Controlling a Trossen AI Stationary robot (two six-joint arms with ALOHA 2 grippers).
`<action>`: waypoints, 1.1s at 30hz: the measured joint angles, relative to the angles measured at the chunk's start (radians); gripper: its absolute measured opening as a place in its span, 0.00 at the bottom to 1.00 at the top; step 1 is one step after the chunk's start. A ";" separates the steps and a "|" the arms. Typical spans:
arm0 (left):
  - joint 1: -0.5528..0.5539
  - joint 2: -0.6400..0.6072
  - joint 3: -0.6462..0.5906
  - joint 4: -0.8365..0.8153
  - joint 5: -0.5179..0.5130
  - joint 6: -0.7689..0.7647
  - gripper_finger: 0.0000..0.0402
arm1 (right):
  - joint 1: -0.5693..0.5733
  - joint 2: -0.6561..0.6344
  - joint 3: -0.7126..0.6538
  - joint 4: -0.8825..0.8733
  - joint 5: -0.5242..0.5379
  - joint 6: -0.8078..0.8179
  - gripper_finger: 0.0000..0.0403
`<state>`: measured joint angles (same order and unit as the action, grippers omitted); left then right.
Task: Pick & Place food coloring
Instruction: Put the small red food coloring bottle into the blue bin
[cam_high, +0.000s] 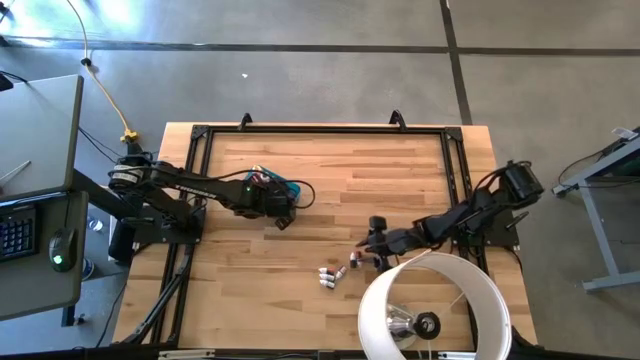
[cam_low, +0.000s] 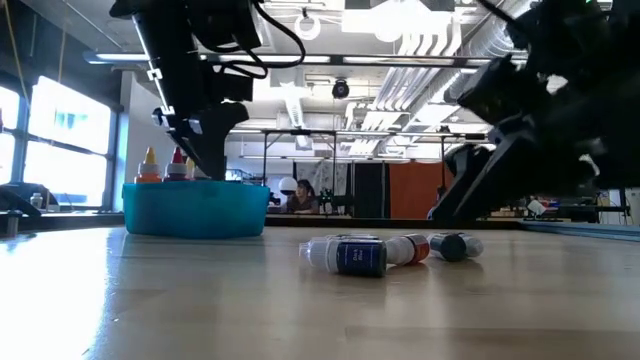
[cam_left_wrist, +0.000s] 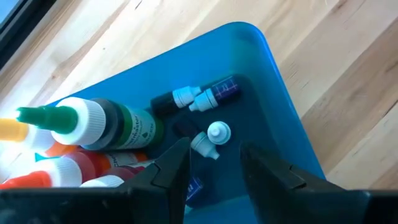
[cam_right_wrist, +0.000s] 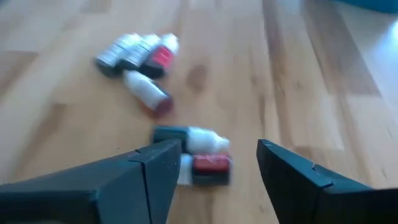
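Your right gripper (cam_right_wrist: 214, 180) hangs low over the table (cam_high: 400, 190), fingers spread, nothing between them; just beyond its tips lie two small food coloring bottles (cam_right_wrist: 198, 154) side by side, four more (cam_right_wrist: 138, 65) a little farther off. Your left gripper (cam_left_wrist: 214, 165) hangs over the blue bin (cam_left_wrist: 280, 118), fingers apart, holding nothing. Inside the bin: a green-capped bottle (cam_left_wrist: 93, 121), orange and red ones, and several small white-capped bottles (cam_left_wrist: 208, 93) lying loose.
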<state>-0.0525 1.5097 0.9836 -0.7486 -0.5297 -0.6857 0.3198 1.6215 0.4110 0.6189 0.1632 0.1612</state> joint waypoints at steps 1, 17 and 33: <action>0.000 0.000 0.000 0.001 0.000 0.000 0.34 | -0.002 0.010 0.000 0.000 0.006 0.010 0.52; 0.000 0.000 0.000 -0.001 0.000 0.000 0.34 | -0.012 0.088 0.002 0.017 -0.051 0.042 0.60; 0.000 0.000 0.000 -0.001 0.000 0.000 0.34 | -0.014 0.089 0.003 -0.045 -0.115 -0.182 0.52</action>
<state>-0.0525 1.5097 0.9840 -0.7494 -0.5301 -0.6855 0.3054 1.7107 0.4137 0.5742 0.0478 -0.0208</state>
